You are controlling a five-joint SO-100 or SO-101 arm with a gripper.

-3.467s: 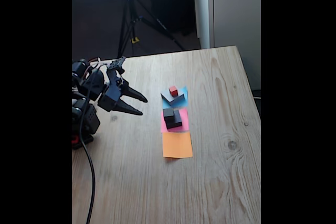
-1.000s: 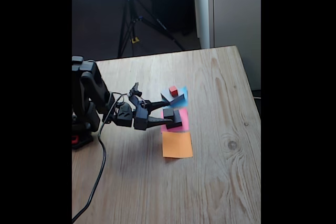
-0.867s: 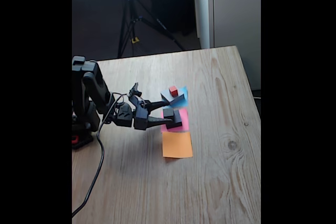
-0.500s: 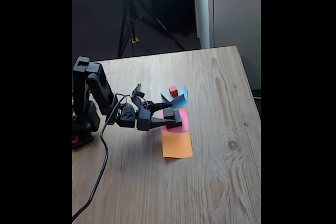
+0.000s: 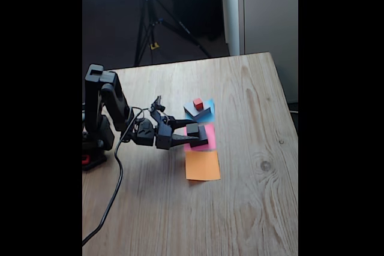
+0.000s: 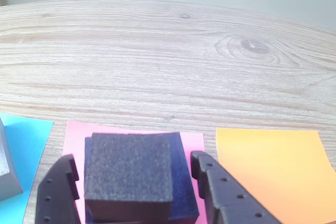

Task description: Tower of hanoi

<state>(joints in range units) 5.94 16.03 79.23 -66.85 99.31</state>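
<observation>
Gripper [image 6: 134,182] jaws apart, straddling small dark grey block [image 6: 128,174] atop black block [image 6: 184,192] on pink paper [image 6: 73,132]; red cube [image 5: 198,104] on grey block [image 5: 195,111] beside; no writing legible

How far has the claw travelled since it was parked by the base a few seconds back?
Yes, it moved. In the fixed view the claw has swung right across the table, from beside the base to the pink paper square, and now straddles the small dark grey block.

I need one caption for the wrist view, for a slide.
Open gripper straddling the small dark grey block stacked on the black block, on pink paper between blue and orange sheets.
</observation>
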